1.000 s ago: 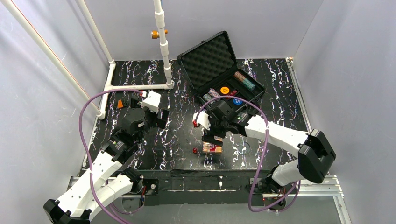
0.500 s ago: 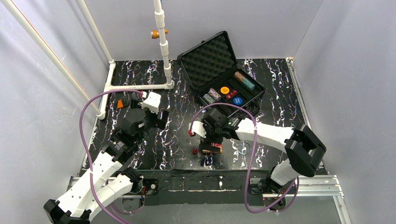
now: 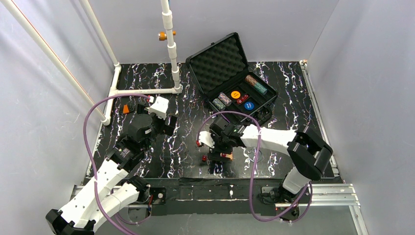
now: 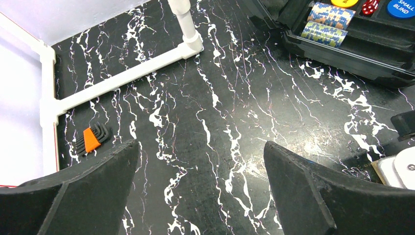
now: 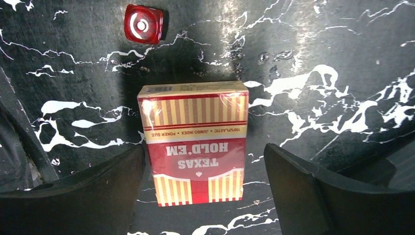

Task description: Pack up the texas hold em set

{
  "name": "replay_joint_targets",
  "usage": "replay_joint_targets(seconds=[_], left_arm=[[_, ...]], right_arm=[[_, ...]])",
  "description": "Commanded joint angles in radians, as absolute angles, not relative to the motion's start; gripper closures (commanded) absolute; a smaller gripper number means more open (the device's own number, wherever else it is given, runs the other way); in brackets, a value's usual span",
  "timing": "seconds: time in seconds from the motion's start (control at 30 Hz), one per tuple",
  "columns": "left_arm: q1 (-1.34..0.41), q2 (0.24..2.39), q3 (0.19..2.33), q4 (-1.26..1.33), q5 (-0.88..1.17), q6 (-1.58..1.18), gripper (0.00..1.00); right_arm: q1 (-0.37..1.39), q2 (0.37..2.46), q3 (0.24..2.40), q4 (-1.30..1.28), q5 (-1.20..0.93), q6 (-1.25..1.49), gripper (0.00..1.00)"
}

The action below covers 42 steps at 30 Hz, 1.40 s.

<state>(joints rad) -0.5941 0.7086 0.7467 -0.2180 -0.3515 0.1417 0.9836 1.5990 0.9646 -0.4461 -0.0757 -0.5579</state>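
Observation:
The black foam-lined case (image 3: 219,61) lies open at the back, holding chip stacks (image 3: 221,99), an orange disc (image 3: 236,94), a blue disc (image 3: 249,105) and red dice (image 3: 243,99). The red-yellow card box (image 5: 195,147) lies flat on the table near the front edge. My right gripper (image 5: 204,149) is open and low over it, one finger on each side, neither touching it. A single red die (image 5: 143,23) lies just beyond the box, and it shows again (image 3: 204,158) from above. My left gripper (image 4: 200,161) hangs open over bare table, nothing between its fingers.
White PVC pipes (image 4: 127,78) run along the table's back left, with an upright post (image 3: 171,44). An orange-handled hex key set (image 4: 90,139) lies near the left pipe. The case's front wall (image 4: 342,49) is at the upper right of the left wrist view.
My right gripper has moved toward the table's front edge, coming down around the card box, still open. The left arm has not moved.

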Motion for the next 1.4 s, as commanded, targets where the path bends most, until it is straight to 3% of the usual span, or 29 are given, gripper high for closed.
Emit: replay_joint_targets(seconds=[0.0, 0.43, 0.8, 0.97, 1.13, 1.37], left_arm=[[-0.597, 0.695, 0.742, -0.222, -0.353, 0.15, 0.01], [-0.597, 0.698, 0.743, -0.221, -0.348, 0.149, 0.01], [-0.597, 0.699, 0.744, -0.222, -0.348, 0.15, 0.01], [-0.597, 0.694, 0.744, -0.224, -0.35, 0.152, 0.01], [-0.597, 0.692, 0.744, -0.222, -0.35, 0.152, 0.01], [-0.597, 0.686, 0.744, -0.224, -0.351, 0.153, 0.01]], right_arm=[[0.995, 1.619, 0.988, -0.457, -0.1, -0.563, 0.02], [0.998, 1.657, 0.999, -0.47, -0.125, -0.569, 0.01], [0.997, 1.687, 1.027, -0.497, -0.141, -0.57, 0.11], [0.997, 1.682, 1.037, -0.509, -0.156, -0.561, 0.21], [0.997, 1.681, 1.058, -0.52, -0.157, -0.527, 0.44], [0.995, 1.64, 1.06, -0.457, -0.098, -0.441, 0.44]])
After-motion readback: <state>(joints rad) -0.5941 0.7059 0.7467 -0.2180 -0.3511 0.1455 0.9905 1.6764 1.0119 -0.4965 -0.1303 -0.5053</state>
